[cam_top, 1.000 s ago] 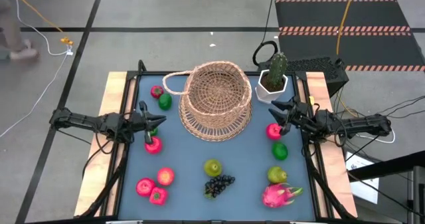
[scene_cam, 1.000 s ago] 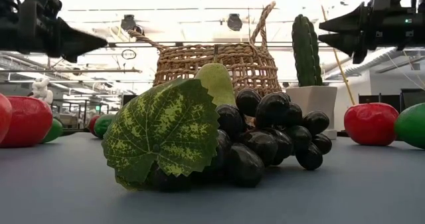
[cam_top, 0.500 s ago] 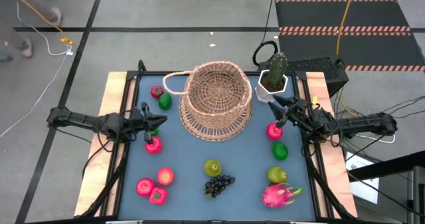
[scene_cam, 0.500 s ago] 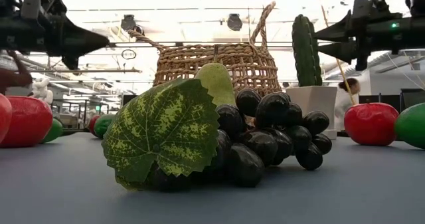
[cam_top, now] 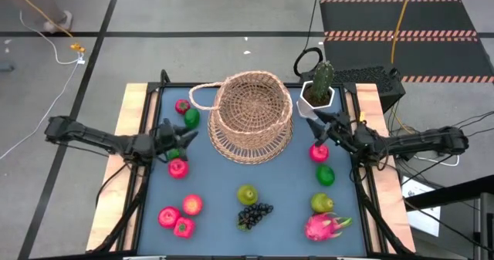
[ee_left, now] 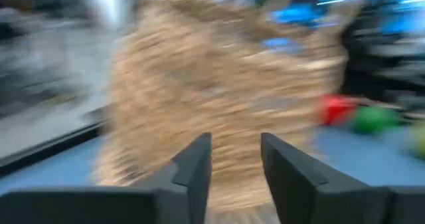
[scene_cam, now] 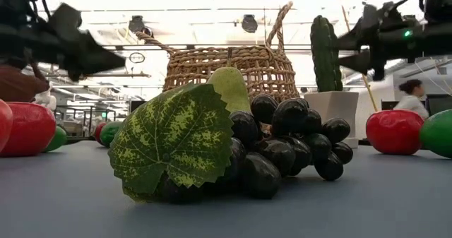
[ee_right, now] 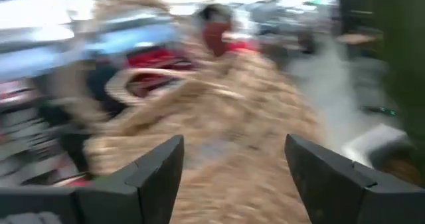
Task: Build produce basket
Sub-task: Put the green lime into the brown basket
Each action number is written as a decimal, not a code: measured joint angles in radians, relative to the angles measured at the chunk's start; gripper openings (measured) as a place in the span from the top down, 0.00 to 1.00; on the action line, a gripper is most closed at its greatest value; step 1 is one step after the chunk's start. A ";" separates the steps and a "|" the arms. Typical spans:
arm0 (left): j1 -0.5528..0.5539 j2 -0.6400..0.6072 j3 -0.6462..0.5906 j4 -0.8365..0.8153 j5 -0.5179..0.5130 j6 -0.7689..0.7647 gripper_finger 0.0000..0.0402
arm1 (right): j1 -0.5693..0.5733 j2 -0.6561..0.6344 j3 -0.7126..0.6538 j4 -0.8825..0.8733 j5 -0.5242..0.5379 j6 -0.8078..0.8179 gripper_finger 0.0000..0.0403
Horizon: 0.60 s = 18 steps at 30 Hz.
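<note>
The woven basket (cam_top: 252,118) stands on its flared base at the middle of the blue table, its thin handle (cam_top: 201,96) on its left side. Toy produce lies loose around it: a red apple (cam_top: 178,167), a lime (cam_top: 191,118), a pear (cam_top: 247,194), grapes (cam_top: 255,214), a second red apple (cam_top: 318,152) and a dragon fruit (cam_top: 324,226). My left gripper (cam_top: 187,138) hovers left of the basket, above the apple, its fingers (ee_left: 199,159) slightly apart and holding nothing. My right gripper (cam_top: 312,123) hovers right of the basket, partly open and holding nothing.
A white pot with a green cactus (cam_top: 319,90) stands at the far right corner, close behind my right gripper. More apples (cam_top: 169,216) and a strawberry (cam_top: 184,227) lie near left, a lime (cam_top: 326,175) and a pear (cam_top: 322,203) near right. Wooden rails (cam_top: 131,136) edge the table.
Both grippers have moved inward toward the basket, the left one from the table's left, the right one from its right, each sinking slightly. The left gripper's fingers, shut before, have parted a little. The right gripper's fingers have spread wider. No fruit has moved.
</note>
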 joint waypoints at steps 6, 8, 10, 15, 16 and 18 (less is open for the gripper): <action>0.087 0.094 0.006 -0.049 -0.169 -0.160 0.49 | -0.001 0.093 0.000 -0.005 0.068 0.012 0.33; 0.142 0.121 0.025 -0.049 -0.169 -0.181 0.44 | -0.001 0.116 0.000 0.020 0.068 0.012 0.33; 0.203 0.150 0.041 -0.050 -0.155 -0.183 0.38 | -0.001 0.133 0.000 0.038 0.068 0.012 0.33; 0.380 0.230 0.118 -0.185 -0.004 -0.233 0.25 | -0.001 0.155 0.000 0.053 0.067 0.012 0.33; 0.416 0.249 0.139 -0.235 0.039 -0.255 0.23 | -0.001 0.155 0.000 0.054 0.068 0.012 0.33; 0.485 0.289 0.179 -0.343 0.119 -0.296 0.21 | -0.001 0.155 0.000 0.062 0.068 0.012 0.33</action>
